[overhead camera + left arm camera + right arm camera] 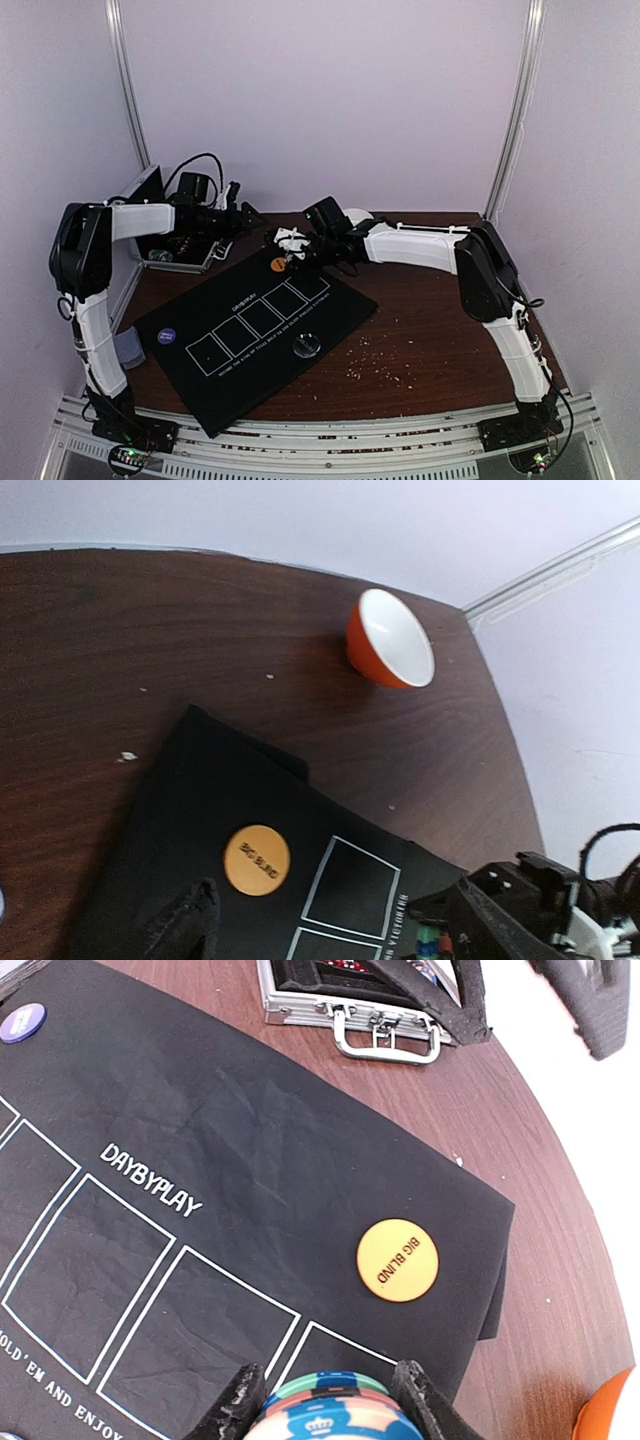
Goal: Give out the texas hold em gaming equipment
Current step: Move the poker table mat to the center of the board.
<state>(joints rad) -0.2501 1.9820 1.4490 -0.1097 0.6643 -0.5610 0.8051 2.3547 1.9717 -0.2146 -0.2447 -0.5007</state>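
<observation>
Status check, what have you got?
Left gripper open, empty, by the metal case. Right gripper shut on chip stack over the black mat. Orange disc nearby, path clear.

Both arms reach inward, the right pincer (328, 1396) clamped tight.

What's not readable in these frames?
- Chips in the right gripper: right wrist view, bottom edge cuts the stack; count unknown.
- Case contents: right wrist view, top edge cuts it; top view, too small.
- Left gripper: top view, small and dark; open or shut unclear there; left wrist view shows two fingers, wide apart.
- Bowl: top view, mostly behind the right arm.
</observation>
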